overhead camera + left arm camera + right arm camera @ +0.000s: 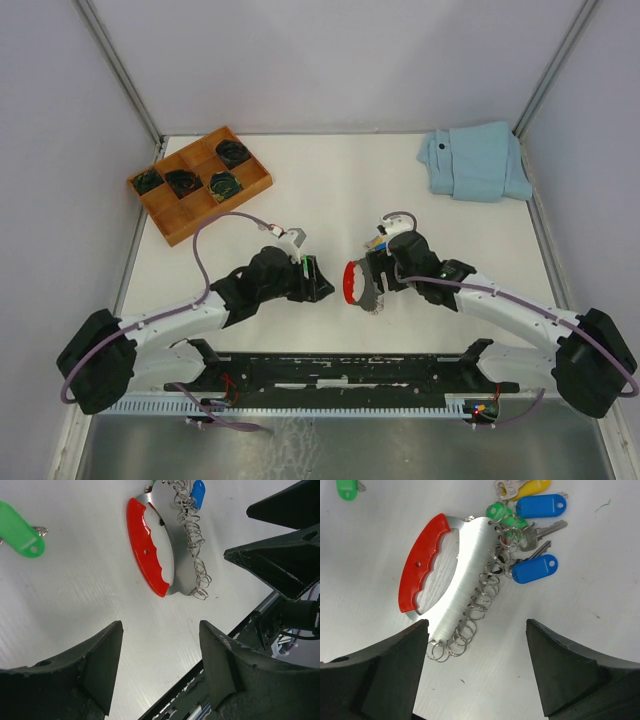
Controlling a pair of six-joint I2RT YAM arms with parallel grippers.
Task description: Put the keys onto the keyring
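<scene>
The keyring (422, 565) has a red curved band, a ridged silver plate (465, 575) and a row of small wire rings. Blue (535, 569), yellow (532, 487) and green tags with keys hang at its far end. It lies flat on the white table between both grippers (352, 283). A loose key with a green tag (20, 530) lies apart from it; it also shows in the right wrist view (346, 489). The red-tagged key is out of view. My left gripper (160, 624) is open and empty, just short of the keyring. My right gripper (477, 621) is open and empty over the keyring's ring end.
A wooden compartment tray (166, 213) with dark coiled items stands at the back left. A folded light-blue cloth (475, 160) lies at the back right. The black rail of the arm bases (350, 372) runs along the near edge.
</scene>
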